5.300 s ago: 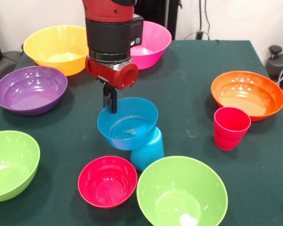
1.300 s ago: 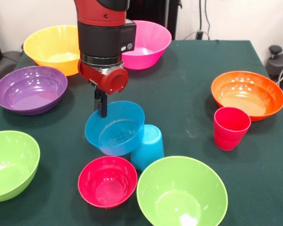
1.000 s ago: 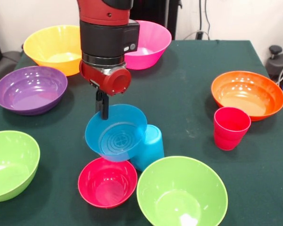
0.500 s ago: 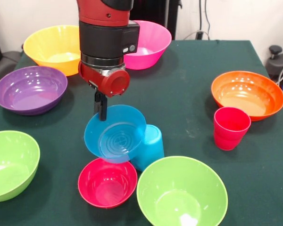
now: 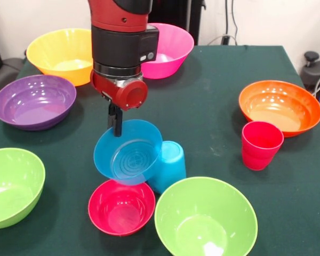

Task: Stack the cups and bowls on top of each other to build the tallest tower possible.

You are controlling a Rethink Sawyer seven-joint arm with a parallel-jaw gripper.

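My gripper (image 5: 116,121) is shut on the far rim of the small blue bowl (image 5: 129,153). The bowl hangs tilted, its opening turned toward the camera, just above the small red bowl (image 5: 121,207). Its right side overlaps the light blue cup (image 5: 169,166), which stands upside down on the cloth. The red-pink cup (image 5: 261,145) stands upright at the right, in front of the orange bowl (image 5: 280,107). No tower of stacked pieces stands on the table.
Large bowls ring the green table: yellow-orange (image 5: 64,53) and pink (image 5: 169,49) at the back, purple (image 5: 34,101) at the left, lime green (image 5: 10,186) at the front left and lime green (image 5: 205,218) at the front centre.
The gripper has carried the blue bowl leftward off the blue cup. The bowl has tipped further toward the camera and now hangs over the red bowl.
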